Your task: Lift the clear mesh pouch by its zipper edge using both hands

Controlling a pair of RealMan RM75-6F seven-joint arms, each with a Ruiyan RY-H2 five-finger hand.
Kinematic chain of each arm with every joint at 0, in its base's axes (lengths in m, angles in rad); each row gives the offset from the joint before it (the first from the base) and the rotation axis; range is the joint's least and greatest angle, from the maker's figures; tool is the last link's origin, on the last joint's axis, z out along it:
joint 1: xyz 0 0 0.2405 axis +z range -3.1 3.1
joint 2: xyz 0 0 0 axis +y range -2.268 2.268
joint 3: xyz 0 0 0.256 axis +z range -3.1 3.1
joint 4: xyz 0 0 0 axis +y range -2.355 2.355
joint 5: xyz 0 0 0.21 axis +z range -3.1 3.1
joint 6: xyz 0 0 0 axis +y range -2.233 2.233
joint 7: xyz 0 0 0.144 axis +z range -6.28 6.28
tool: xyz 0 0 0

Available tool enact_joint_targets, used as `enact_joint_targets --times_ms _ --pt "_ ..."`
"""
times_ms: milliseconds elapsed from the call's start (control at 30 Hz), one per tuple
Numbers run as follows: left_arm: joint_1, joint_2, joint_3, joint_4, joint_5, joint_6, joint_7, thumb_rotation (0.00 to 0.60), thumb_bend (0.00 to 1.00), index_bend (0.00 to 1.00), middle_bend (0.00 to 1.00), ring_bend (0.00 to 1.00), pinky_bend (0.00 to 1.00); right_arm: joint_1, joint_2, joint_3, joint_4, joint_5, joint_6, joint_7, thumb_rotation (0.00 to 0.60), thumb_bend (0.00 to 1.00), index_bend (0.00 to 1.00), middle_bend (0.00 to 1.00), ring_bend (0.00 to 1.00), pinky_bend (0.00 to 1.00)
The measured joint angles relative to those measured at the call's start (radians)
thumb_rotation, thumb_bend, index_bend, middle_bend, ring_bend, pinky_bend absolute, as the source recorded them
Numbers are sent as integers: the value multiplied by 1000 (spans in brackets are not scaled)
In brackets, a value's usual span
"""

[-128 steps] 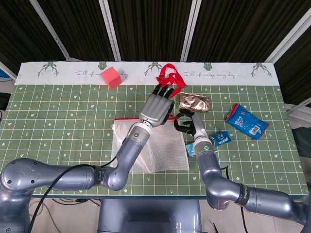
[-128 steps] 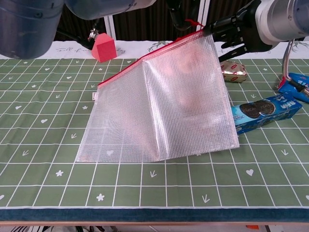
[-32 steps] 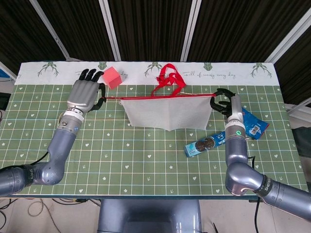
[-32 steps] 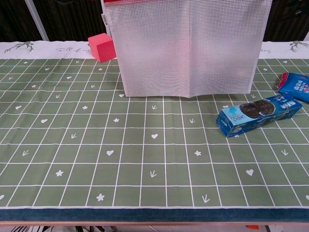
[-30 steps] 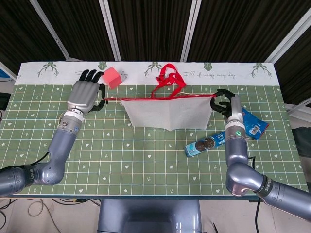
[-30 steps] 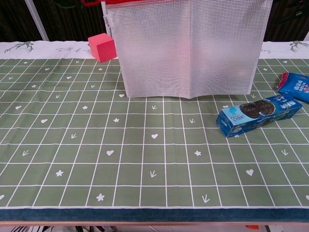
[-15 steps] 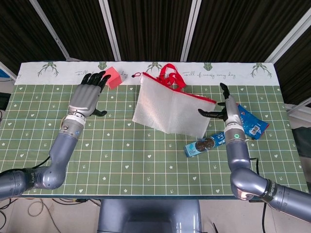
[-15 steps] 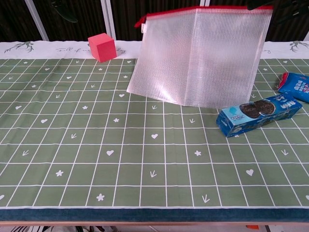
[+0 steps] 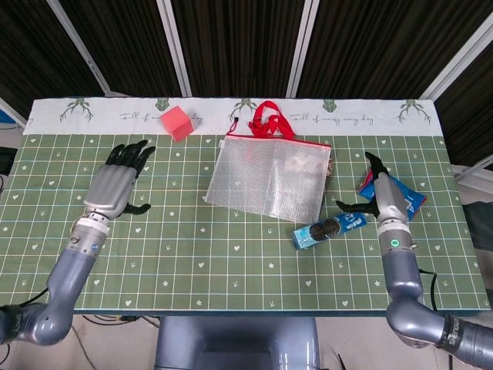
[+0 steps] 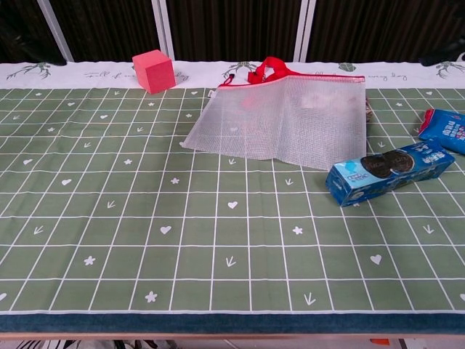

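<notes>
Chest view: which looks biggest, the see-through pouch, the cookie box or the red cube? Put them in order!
1. Clear mesh pouch, by far.
2. Blue cookie box.
3. Red cube, though it sits farther from the camera, so it may look smaller than it is.

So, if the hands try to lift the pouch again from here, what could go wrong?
Three risks, as I judge them. The mesh pouch lies flat, so its red zipper edge gives the fingers little to pinch. The red ribbon lies against that edge and could be caught too. The cookie box sits near the pouch's corner and the right hand, so it may get knocked. The left hand is far from the pouch.
</notes>
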Motion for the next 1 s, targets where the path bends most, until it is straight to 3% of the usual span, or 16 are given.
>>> enact_joint_targets --times_ms 300,467,600,767,1000 --pt "250 22 203 28 332 164 -105 600 70 6 0 0 0 -148 32 -236 21 -469 66 -2 600 135 0 0 0 215" --pt "401 21 298 139 497 276 -180 600 62 0 0 0 0 -256 43 -375 101 -747 149 30 600 127 0 0 0 205" --pt "502 5 335 245 557 362 -238 600 62 0 0 0 0 -359 57 -471 196 -898 237 88 600 127 0 0 0 204" --pt "589 -7 340 312 589 443 -324 600 62 0 0 0 0 -445 62 -513 310 -992 340 163 600 126 0 0 0 204" --pt "632 -29 298 367 602 447 -318 600 62 0 0 0 0 -483 29 -503 364 -1010 359 171 600 126 0 0 0 204"
